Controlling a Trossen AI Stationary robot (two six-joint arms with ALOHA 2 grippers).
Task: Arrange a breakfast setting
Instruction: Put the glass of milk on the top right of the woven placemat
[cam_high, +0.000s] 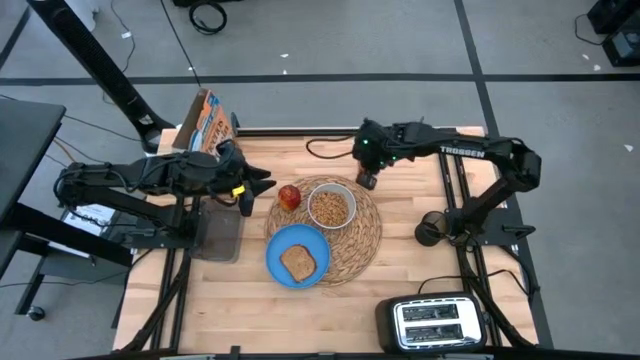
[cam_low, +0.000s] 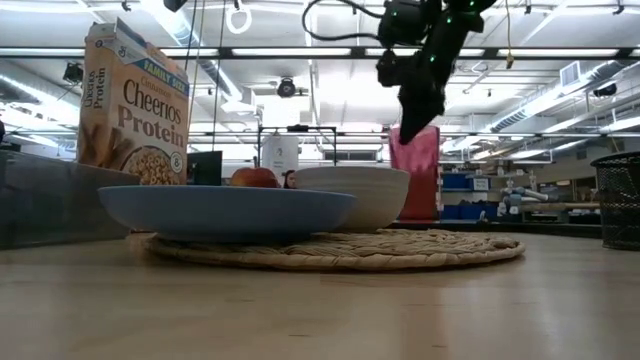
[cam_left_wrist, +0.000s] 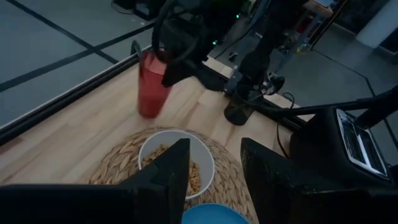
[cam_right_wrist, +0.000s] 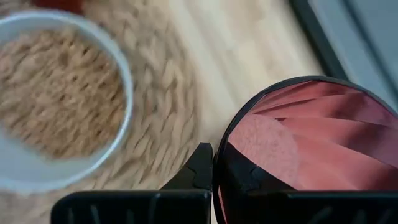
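Note:
A round woven placemat (cam_high: 358, 248) lies mid-table. On it stand a white bowl (cam_high: 330, 207) of cereal and a red apple (cam_high: 289, 196). A blue plate (cam_high: 280, 248) with a toast slice (cam_high: 299, 262) overlaps its near-left edge. The orange Cheerios box (cam_low: 132, 105) stands upright at the far left. My right gripper (cam_high: 367, 176) is just beyond the mat's far edge, shut on the translucent red cup (cam_low: 416, 172). My left gripper (cam_left_wrist: 214, 180) hovers open to the left of the apple, with nothing between its fingers. My right gripper holds the cup by its rim (cam_right_wrist: 219, 163), one finger outside (cam_right_wrist: 198, 167) the wall and one inside. It comes from above, slanting down. The cup hangs below the fingers, slightly tilted; whether its base is clear of the table I cannot tell.
A black-and-silver toaster (cam_high: 435, 322) sits at the near right corner. A translucent grey bin (cam_high: 220, 235) lies left of the plate. Bare wood shows between the mat and the toaster and at the table's far right.

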